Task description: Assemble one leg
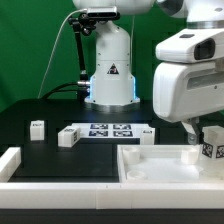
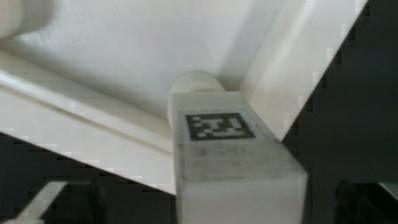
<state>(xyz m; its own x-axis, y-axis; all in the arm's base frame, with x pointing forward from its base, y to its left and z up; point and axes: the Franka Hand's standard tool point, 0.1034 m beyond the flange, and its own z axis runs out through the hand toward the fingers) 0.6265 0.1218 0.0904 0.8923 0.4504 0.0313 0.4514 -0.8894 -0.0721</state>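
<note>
The leg (image 2: pixel 228 150) is at the open gripper (image 1: pixel 206 137) (tag facing the wrist camera), at the panel (image 1: pixel 160 166) corner.

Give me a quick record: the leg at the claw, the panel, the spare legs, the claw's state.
leg: at the panel's corner, tag showing
panel: flat on the table, exterior view's right
spare legs: three, loose on the table, two at exterior view's left, one behind the panel
claw: at the leg; open
</note>
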